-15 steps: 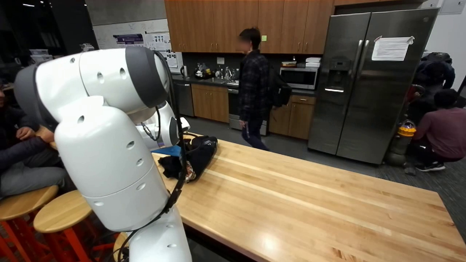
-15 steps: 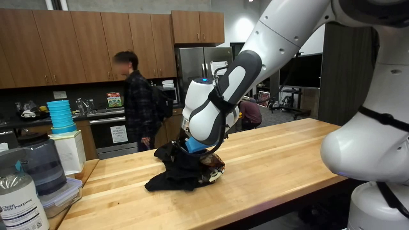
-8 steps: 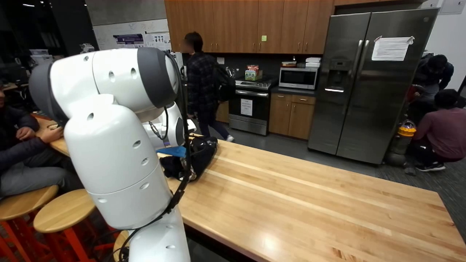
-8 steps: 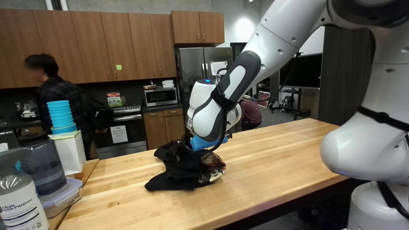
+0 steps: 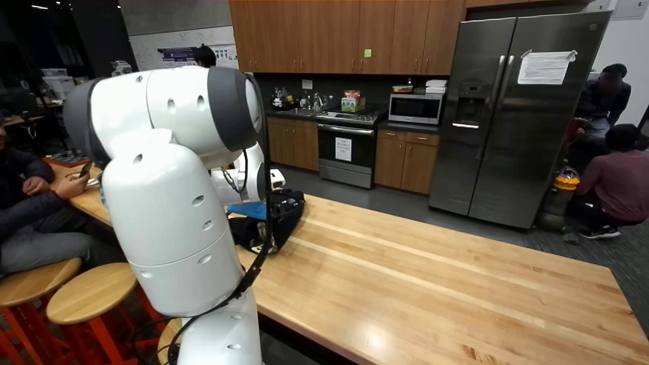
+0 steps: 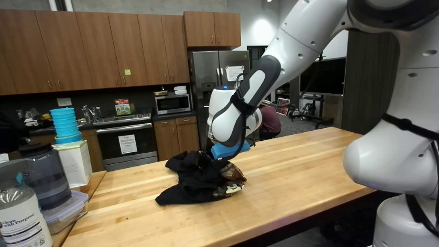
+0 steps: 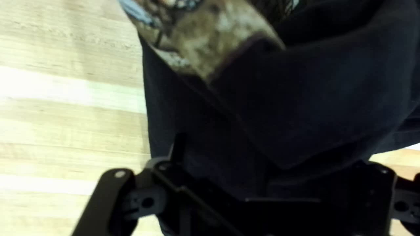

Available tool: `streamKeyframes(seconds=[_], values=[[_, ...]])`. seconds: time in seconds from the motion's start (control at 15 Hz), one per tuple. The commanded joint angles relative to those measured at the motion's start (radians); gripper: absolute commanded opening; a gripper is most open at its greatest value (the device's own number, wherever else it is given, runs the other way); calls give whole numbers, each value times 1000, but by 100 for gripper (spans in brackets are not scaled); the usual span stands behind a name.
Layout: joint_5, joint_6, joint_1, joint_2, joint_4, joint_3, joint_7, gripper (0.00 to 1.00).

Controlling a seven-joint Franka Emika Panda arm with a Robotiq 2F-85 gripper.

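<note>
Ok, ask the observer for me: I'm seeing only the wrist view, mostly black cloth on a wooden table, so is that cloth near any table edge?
Observer: Yes. In both exterior views, one side of the black cloth lies close to the edge of the table that faces the oven.
Operator: And what stands beside the table?
Observer: A stack of blue containers, on top of a white box.

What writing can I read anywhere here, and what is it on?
"Clean with Purpose": bottle; its smaller print is unreadable.
"FOR RESEARCH PURPOSES ONLY": sign on the oven.
Any other writing is too small or blurred, including the fridge paper, posters, colourful packages, white box and wall notice.
</note>
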Motion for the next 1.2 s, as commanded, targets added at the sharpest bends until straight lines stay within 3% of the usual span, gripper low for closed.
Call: streamKeyframes(seconds=[0.0,0.53,0.6,0.67,0.73,0.87,0.93,1.0,1.13], values=[[-51,-54,-42,61,23,11,31,100],[-159,-56,-1,143,33,-13,6,100],[-50,-26,185,93,25,-185,-99,100],[-48,-7,226,105,25,-221,-126,100],[-158,17,126,164,31,-123,-80,100],[-195,31,174,183,37,-162,-94,100],[-89,30,360,145,36,-338,-178,100],[-212,2,228,210,52,-217,-90,100],[-251,-47,286,236,72,-283,-66,100]])
